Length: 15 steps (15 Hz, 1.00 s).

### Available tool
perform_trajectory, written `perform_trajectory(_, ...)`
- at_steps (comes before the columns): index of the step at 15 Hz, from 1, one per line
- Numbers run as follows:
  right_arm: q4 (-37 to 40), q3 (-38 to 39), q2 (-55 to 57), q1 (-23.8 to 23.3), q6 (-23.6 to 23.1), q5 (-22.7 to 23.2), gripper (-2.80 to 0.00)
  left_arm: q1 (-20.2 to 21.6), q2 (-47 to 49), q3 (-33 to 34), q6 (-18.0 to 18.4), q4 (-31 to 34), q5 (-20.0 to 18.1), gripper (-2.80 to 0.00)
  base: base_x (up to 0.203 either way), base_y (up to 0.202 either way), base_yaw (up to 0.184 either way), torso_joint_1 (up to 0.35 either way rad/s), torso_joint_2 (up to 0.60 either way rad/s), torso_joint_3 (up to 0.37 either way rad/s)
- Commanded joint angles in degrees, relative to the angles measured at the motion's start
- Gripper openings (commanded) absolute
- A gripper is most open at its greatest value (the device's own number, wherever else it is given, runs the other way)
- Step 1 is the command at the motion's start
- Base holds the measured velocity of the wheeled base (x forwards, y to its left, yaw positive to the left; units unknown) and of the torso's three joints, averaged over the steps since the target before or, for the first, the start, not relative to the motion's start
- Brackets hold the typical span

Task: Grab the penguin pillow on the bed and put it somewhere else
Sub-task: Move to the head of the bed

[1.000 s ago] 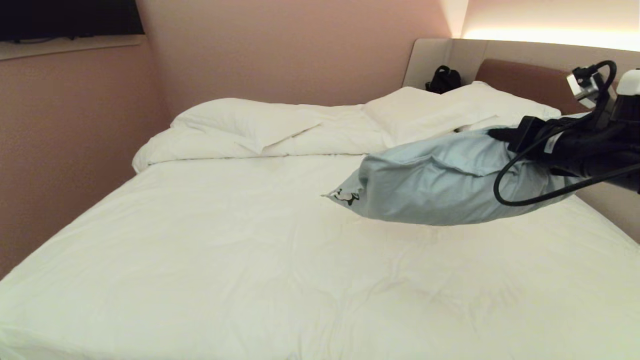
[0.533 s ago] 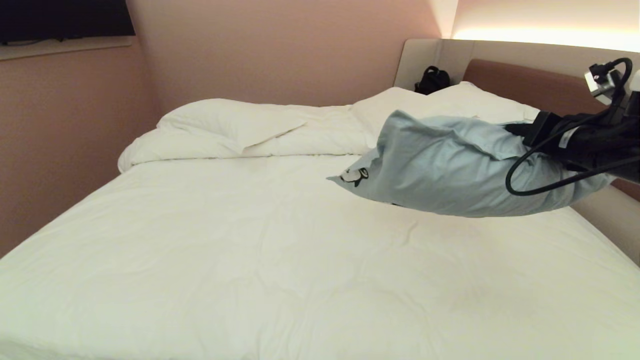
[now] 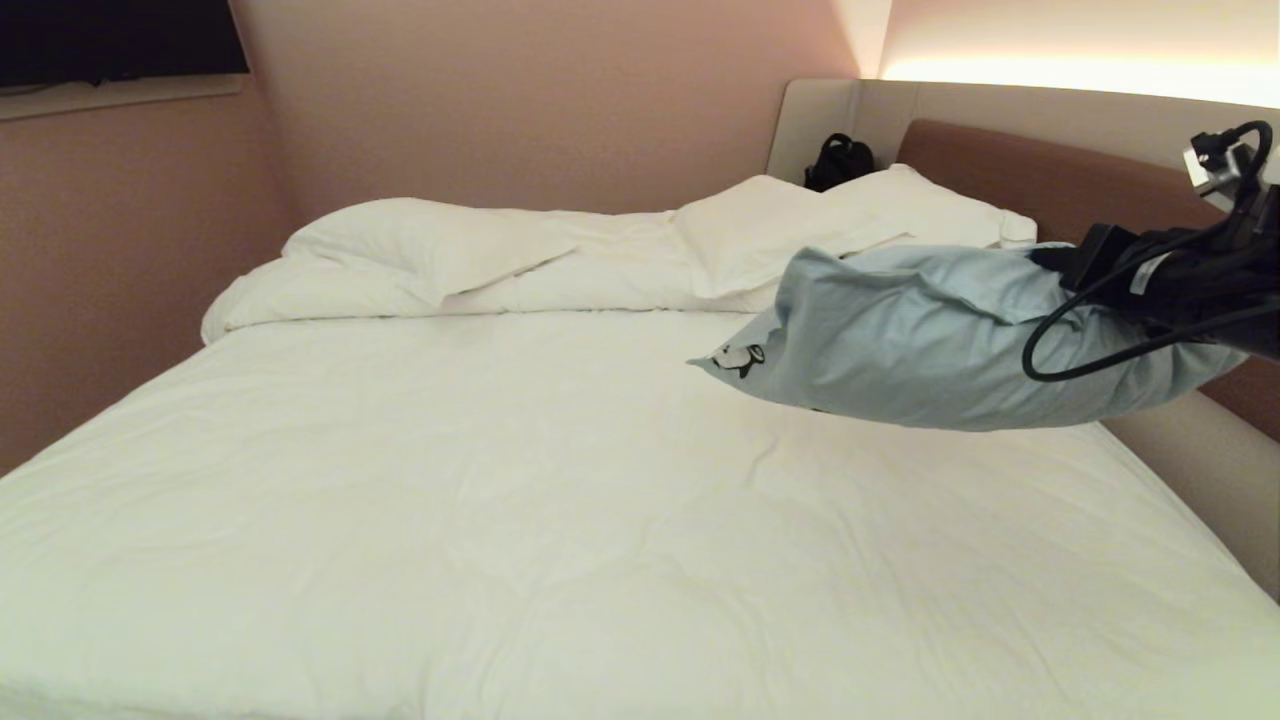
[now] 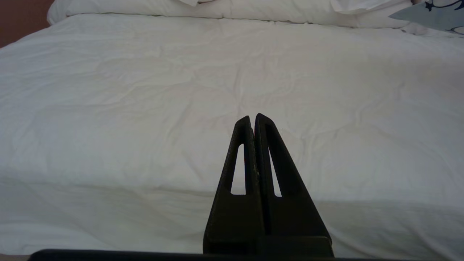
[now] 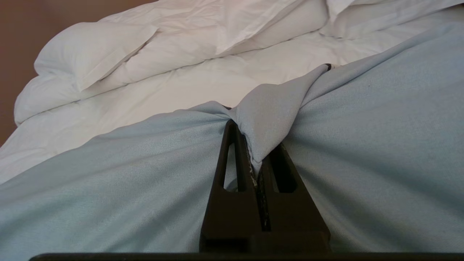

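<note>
The right hand (image 5: 253, 145) is pinching a fold of the penguin pillow (image 3: 930, 340), holding it lifted above the bed (image 3: 500, 480) at about three o'clock. The left hand (image 4: 252, 119) is hanging pressed together over the sheet.

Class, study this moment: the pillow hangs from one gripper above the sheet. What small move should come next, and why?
Probably carry on sideways, then lower. The right gripper is shut on a pinched fold of the penguin pillow, which hangs clear above the bed, so it is not yet set down anywhere.
</note>
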Motion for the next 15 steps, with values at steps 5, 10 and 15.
perform_trajectory(5,-0.18,-2.55,2.68,-5.57,-0.06,-0.06,-2.80,0.01,-0.02,0.00,-0.06,-0.03,0.03,-2.80,0.000,-0.072,-0.001,0.001,0.00,0.000)
perform_trajectory(10,-0.09,-2.80,8.33,-6.91,-0.43,8.30,-2.80,0.01,-0.02,0.00,-0.06,-0.03,0.03,-2.80,0.000,0.000,0.000,0.000,0.00,0.000)
perform_trajectory(15,-0.01,-1.68,12.53,-7.78,-5.10,9.77,-2.80,0.01,-0.02,0.00,-0.06,-0.03,0.03,-2.80,0.000,0.000,0.000,0.000,0.00,0.000)
